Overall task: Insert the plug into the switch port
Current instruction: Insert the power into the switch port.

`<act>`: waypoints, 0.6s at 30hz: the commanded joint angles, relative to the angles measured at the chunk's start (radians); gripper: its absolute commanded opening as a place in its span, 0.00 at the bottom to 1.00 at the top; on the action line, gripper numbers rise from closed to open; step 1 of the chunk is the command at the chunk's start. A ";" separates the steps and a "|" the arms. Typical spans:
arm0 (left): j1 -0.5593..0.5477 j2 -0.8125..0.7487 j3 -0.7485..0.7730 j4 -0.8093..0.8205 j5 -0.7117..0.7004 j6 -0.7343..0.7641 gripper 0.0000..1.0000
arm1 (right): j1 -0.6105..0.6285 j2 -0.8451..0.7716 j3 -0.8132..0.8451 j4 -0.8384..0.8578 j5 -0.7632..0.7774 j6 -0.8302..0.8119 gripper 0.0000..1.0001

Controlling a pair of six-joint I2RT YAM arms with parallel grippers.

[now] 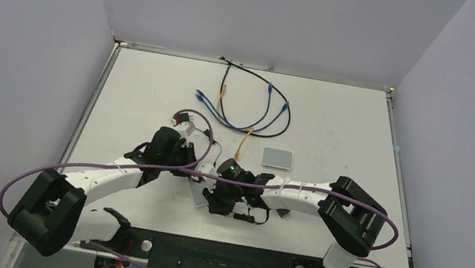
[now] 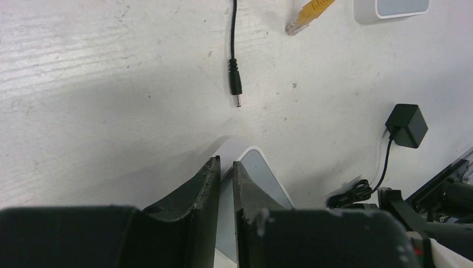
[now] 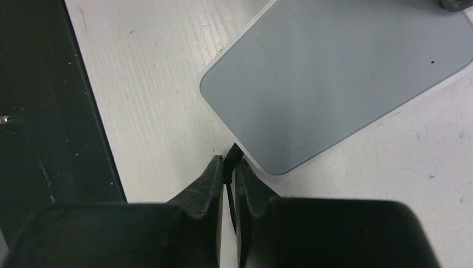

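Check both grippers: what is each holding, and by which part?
The left gripper holds nothing; its closed fingertips press on the white switch box near a corner. The right gripper pinches the black plug just behind its tip, at the box's narrow side.

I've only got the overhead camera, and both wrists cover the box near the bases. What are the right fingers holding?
Observer: The right fingers are shut on a thin black plug.
Operator: Where is its tip?
Observer: It is against the narrow edge of the white box. I cannot tell whether it has entered the socket.
Operator: Is the left arm bracing the box?
Observer: Yes, the left fingers are pressing on the box from above.
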 commanded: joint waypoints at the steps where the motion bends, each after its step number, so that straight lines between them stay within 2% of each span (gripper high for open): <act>1: -0.081 -0.017 -0.037 -0.099 0.291 -0.081 0.11 | -0.047 -0.076 0.038 0.513 0.194 -0.005 0.00; 8: -0.081 -0.016 -0.055 -0.097 0.292 -0.088 0.10 | -0.065 -0.126 -0.031 0.544 0.255 0.011 0.00; 18: -0.086 0.015 -0.065 -0.088 0.300 -0.098 0.10 | -0.096 -0.199 -0.119 0.570 0.232 0.004 0.00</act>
